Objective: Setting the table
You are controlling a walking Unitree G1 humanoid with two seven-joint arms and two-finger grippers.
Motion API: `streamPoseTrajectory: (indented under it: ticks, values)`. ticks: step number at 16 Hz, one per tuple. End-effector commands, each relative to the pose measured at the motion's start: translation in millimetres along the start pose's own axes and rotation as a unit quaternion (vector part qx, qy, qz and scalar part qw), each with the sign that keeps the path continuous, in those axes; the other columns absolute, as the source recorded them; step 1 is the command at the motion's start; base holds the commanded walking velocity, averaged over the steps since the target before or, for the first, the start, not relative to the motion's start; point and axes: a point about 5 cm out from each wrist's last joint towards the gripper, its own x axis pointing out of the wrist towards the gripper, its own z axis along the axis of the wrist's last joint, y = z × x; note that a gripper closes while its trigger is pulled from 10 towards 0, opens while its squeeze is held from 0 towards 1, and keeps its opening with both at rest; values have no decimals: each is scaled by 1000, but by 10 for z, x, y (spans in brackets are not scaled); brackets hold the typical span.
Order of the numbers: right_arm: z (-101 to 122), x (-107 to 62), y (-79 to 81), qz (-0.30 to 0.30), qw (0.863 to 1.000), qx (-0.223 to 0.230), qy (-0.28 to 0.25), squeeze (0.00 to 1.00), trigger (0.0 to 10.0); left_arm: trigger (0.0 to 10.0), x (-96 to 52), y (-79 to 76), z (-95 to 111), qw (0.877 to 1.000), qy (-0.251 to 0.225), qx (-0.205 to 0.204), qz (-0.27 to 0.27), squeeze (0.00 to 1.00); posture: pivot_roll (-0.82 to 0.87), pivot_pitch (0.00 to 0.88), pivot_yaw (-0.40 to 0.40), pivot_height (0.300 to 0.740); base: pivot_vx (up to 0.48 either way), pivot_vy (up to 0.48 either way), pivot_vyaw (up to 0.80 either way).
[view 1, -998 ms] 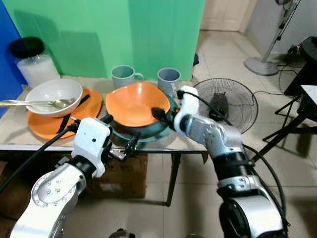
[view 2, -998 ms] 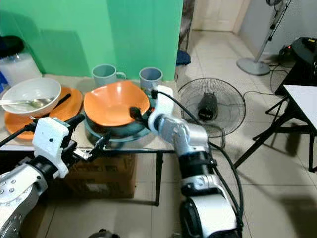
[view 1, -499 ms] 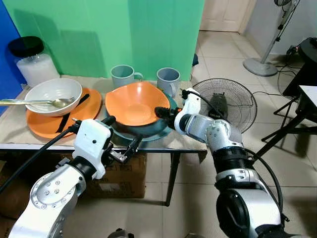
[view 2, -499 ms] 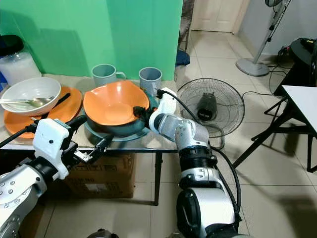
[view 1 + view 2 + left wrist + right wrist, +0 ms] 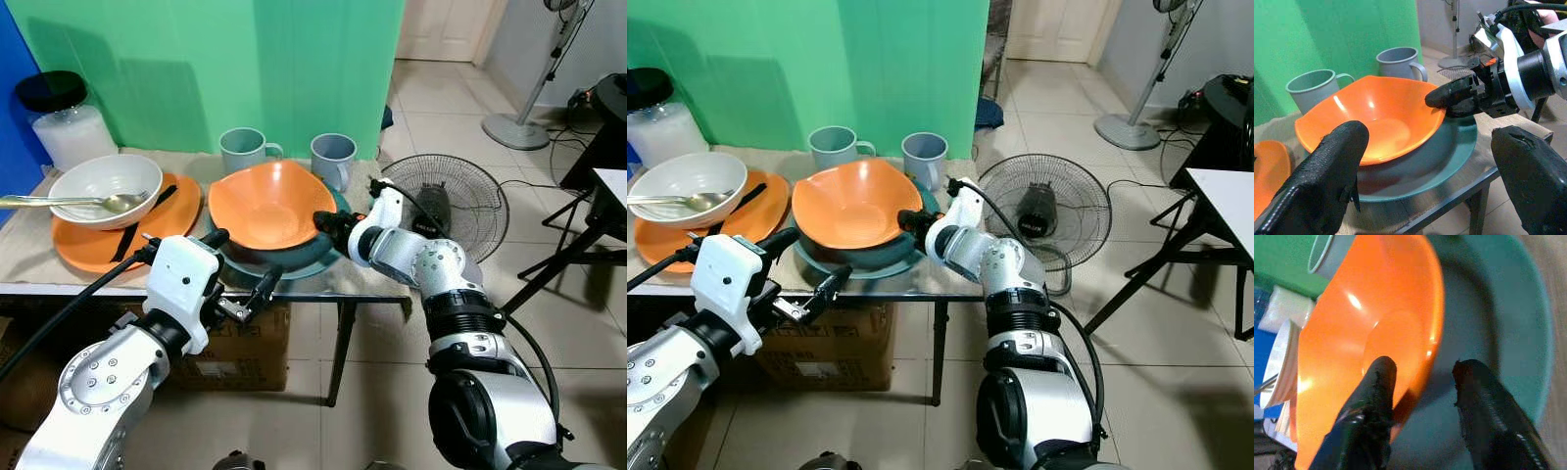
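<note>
An orange bowl sits in a dark teal plate near the table's front edge. My right gripper is at the bowl's right rim. The right wrist view shows it open, one finger inside the bowl and the other outside over the plate. My left gripper hangs open just above the table top, at the front of the plate, holding nothing. In the left wrist view its fingers spread wide, facing the bowl.
Two grey-blue mugs stand behind the bowl. At the left a white bowl with a spoon rests on an orange plate, beside a black-lidded jar. A floor fan stands right of the table.
My right forearm and wrist have swung outward to the right while the fingertips stayed at the bowl's right rim. The left arm and the bowl have not moved.
</note>
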Motion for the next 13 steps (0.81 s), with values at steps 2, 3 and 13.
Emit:
streamPoseTrajectory:
  ticks: [2, 3, 13]
  values:
    - [-243, 131, 337, 47, 998, 7, 39, 0, 0, 10000, -9, -22, 10, 1000, 1, 4, -4, 0, -32, 40, -29, 740, 0, 0, 0]
    - [-253, 136, 342, 48, 998, 8, 39, 0, 0, 10000, -10, -23, 10, 1000, 1, 4, -4, 0, -31, 41, -30, 740, 0, 0, 0]
    - [-323, 145, 407, 74, 996, 33, 42, 0, 0, 10000, -19, -30, 8, 1000, 0, 5, 1, 0, -28, 38, -34, 740, 0, 0, 0]
